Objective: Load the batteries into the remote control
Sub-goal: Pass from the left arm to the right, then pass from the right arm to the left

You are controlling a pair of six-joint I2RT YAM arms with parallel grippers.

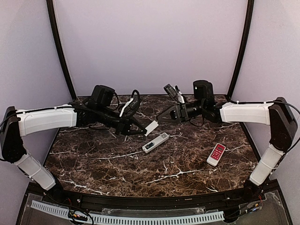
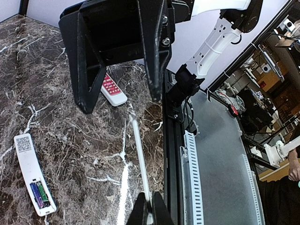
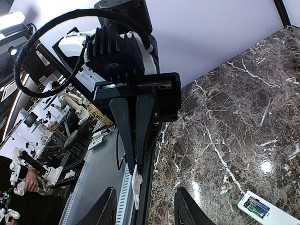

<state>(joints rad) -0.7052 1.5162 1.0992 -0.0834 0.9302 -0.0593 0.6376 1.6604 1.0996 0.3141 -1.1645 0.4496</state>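
Observation:
The remote control (image 1: 155, 142) lies face down mid-table, back compartment uncovered, with the batteries (image 2: 40, 194) seated in it; the remote control (image 2: 29, 171) also shows in the left wrist view, and in the right wrist view the remote control (image 3: 268, 213) shows the batteries (image 3: 256, 206). My left gripper (image 1: 145, 131) hangs just above and left of it, shut on a small white cover piece (image 1: 152, 127), seen edge-on as the cover piece (image 2: 140, 157) in the left wrist view. My right gripper (image 1: 159, 118) faces it from the right, open, nothing held; the cover piece (image 3: 136, 185) sits just ahead of its fingers (image 3: 105, 208).
A shorter red-and-white remote (image 1: 216, 154) lies on the marble table (image 1: 103, 164) at the right, also seen as the red-and-white remote (image 2: 111, 89) from the left wrist. A black rail (image 1: 154, 202) borders the table's near edge. Black poles stand at the back corners.

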